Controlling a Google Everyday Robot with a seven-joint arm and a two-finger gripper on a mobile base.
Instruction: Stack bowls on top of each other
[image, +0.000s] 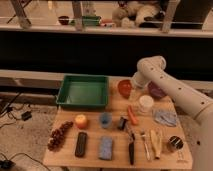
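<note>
2 bowls not stacked: orange bowl (124, 89) and purple bowl (157, 91) sit apart, both near back edge of table (116, 106). Gripper (137, 82) above the table between them, just beside orange bowl; grip state: cannot tell. Judgement: pickup and stacking left, 0 steps complete.

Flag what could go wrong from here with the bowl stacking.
The gripper hovers above the table between the orange-red bowl and the purple bowl, so it could nudge either one aside instead of grasping it. The white container stands just in front of both bowls, so a bowl carried across may clip it.
</note>
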